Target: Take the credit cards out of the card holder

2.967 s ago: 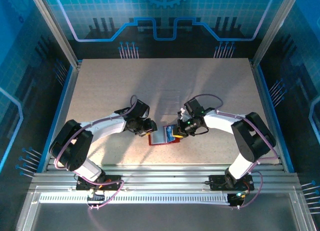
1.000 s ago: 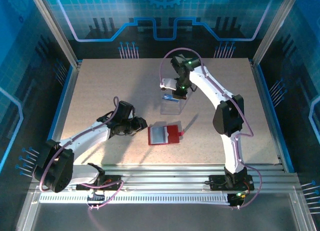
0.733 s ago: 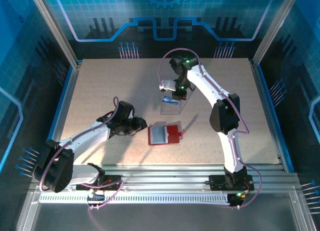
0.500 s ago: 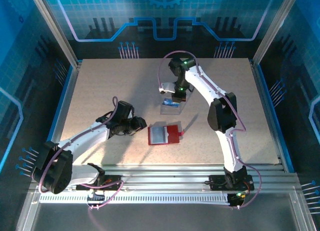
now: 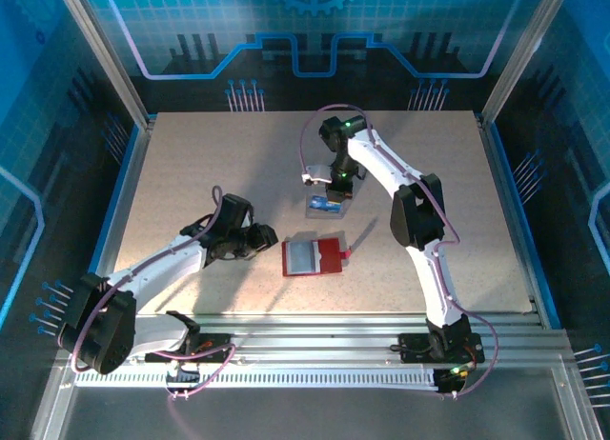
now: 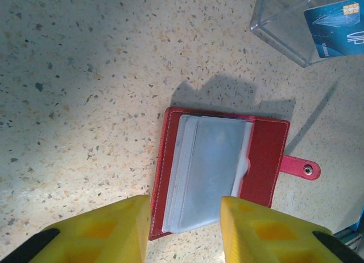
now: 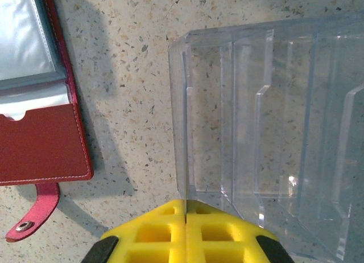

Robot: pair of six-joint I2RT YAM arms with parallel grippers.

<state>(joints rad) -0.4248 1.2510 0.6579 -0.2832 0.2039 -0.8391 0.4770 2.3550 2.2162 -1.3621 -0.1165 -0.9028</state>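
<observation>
left gripper (image 6: pixel 185 220) spread, nothing pinched | red wallet (image 6: pixel 267 155) laid open on table (image 6: pixel 85 75), just ahead, in line with its gap | right gripper (image 7: pixel 186 209) pressed together, clear box (image 7: pixel 273 132) just ahead | blue card (image 6: pixel 338 27) seen at box, grip on it not discernible

Clear plastic stepped box (image 7: pixel 267 132) stands on speckled beige tabletop (image 5: pixel 191 164), just far of centre; blue patterned wall panels (image 5: pixel 315 21) behind.
</observation>
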